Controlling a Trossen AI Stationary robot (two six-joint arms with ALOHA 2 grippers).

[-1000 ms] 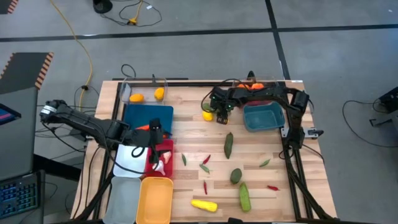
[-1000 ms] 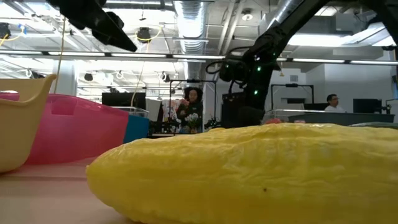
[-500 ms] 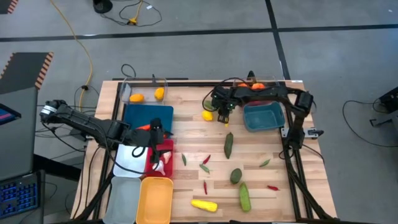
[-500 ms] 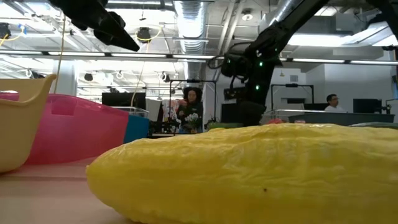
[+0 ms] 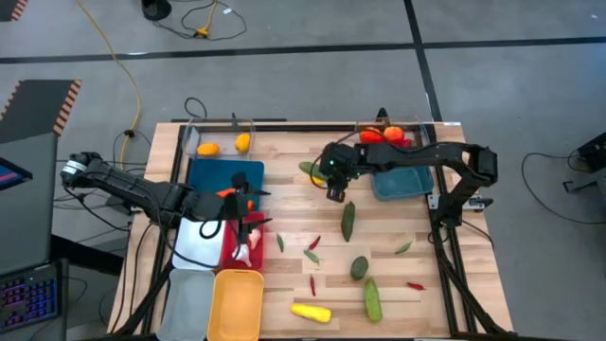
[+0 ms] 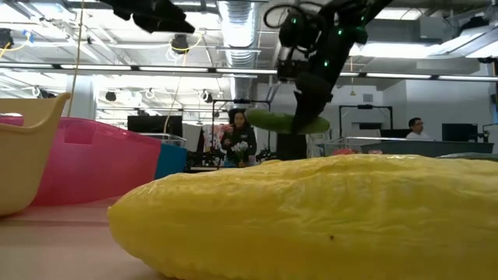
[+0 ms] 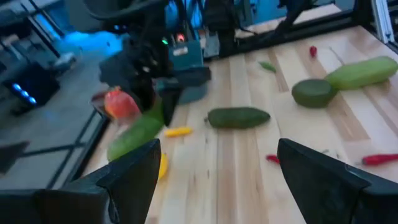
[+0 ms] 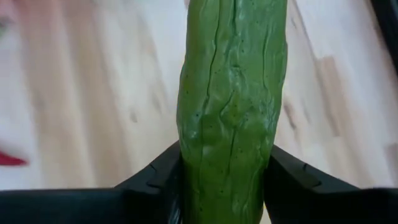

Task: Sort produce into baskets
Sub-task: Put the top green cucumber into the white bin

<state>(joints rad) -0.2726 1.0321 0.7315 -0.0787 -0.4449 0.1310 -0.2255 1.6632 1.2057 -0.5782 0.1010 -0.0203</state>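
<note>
The right gripper (image 5: 325, 174) grips a cucumber (image 8: 231, 106) aloft beside the teal bin (image 5: 401, 179). The left gripper (image 5: 248, 200), fingers spread, hangs over the red bin (image 5: 249, 244). Two oranges (image 5: 208, 149) sit in the clear bin (image 5: 196, 133). The yellow bin (image 5: 237, 303) looks bare

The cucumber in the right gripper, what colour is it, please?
Dark green cucumber, clearest in the right wrist view.

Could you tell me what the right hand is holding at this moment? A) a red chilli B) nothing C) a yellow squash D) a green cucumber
D: the right hand grips a green cucumber between its fingers, lifted above the table in the low view.
</note>
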